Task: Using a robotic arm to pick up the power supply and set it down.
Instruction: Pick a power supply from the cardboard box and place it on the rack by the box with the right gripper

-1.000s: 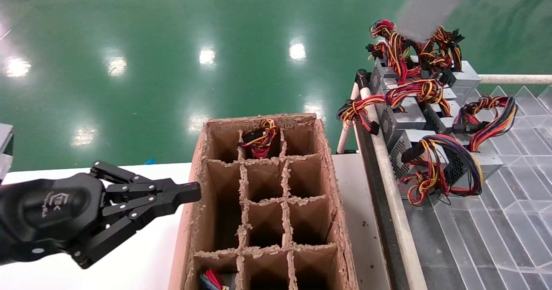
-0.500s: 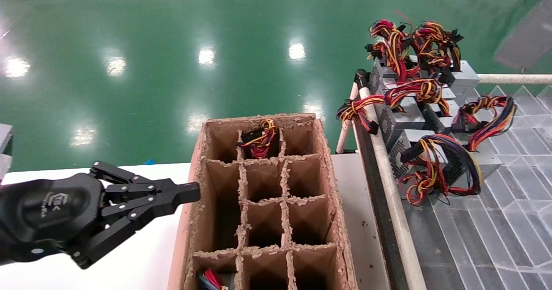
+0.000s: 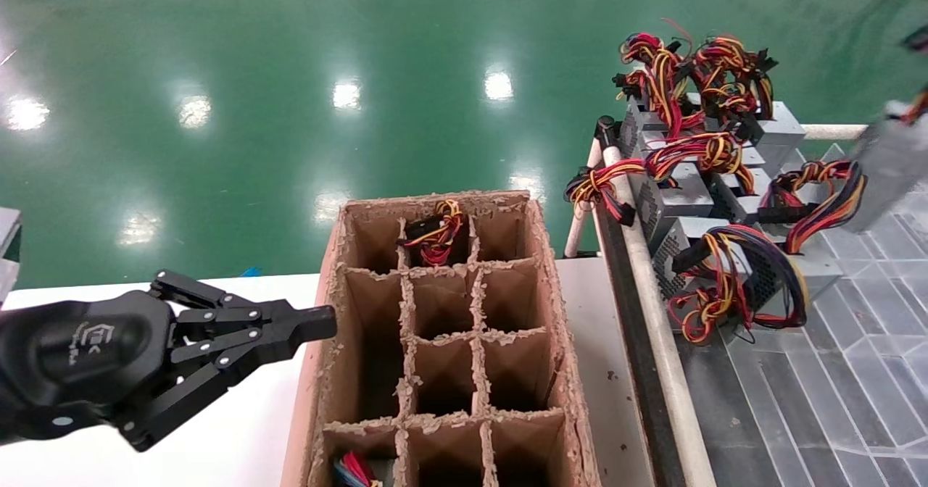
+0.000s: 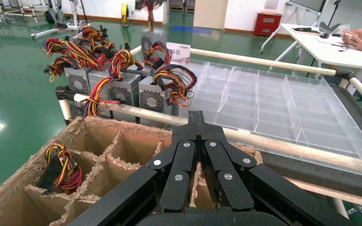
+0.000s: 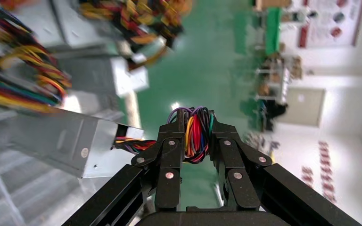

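Right end effector [image 5: 197, 129], black two-finger linkage, is clamped on the coiled multicoloured wire bundle of the small silver-grey metal power supply [image 5: 61, 136], whose box hangs beside its fingers, airborne over the clear tray [image 3: 834, 371]. Left end effector [image 3: 319, 322] sits closed beside the brown cardboard divider box [image 3: 442, 342].

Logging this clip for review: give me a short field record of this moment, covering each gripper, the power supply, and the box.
right gripper: shut on the wire bundle of the power supply, carried in the air
left gripper: shut, parked beside the cardboard box
cardboard box: divided into cells; wires show in a far middle cell and a near left cell
other supplies: clustered on the clear tray, right of the box
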Available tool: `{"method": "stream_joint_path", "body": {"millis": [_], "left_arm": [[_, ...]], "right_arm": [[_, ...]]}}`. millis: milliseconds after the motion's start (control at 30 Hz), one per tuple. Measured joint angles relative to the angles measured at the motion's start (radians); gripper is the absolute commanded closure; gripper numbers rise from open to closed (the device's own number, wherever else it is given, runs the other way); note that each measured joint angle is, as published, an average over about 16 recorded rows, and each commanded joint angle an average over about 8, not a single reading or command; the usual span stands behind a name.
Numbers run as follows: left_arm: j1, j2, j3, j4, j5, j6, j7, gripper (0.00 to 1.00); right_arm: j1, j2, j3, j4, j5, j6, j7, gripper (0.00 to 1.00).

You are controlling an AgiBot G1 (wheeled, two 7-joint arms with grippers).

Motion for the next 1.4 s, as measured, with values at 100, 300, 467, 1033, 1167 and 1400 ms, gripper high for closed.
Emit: {"method": "stream_joint_path", "body": {"millis": [100, 300, 467, 1033, 1167, 1400], "left_arm": [[0.000, 0.000, 0.000, 0.000, 0.000, 0.000, 0.000, 1.00], [0.000, 0.000, 0.000, 0.000, 0.000, 0.000, 0.000, 1.00], [0.000, 0.000, 0.000, 0.000, 0.000, 0.000, 0.000, 1.00], [0.000, 0.000, 0.000, 0.000, 0.000, 0.000, 0.000, 1.00], [0.000, 0.000, 0.000, 0.000, 0.000, 0.000, 0.000, 1.00], [0.000, 0.000, 0.000, 0.000, 0.000, 0.000, 0.000, 1.00]], "right_arm": [[-0.014, -0.025, -0.003, -0.017, 0.023, -0.009, -0.034, 1.00], [-0.027, -0.086, -0.009, -0.051, 0.060, -0.022, -0.087, 1.00], [-0.027, -0.125, -0.016, -0.085, 0.064, -0.013, -0.107, 1.00], [-0.016, -0.163, -0.043, -0.219, -0.018, 0.074, -0.067, 0.45], [-0.012, -0.170, -0.046, -0.236, -0.026, 0.081, -0.061, 0.00], [-0.003, -0.180, -0.049, -0.251, -0.029, 0.078, -0.054, 0.00]]}}
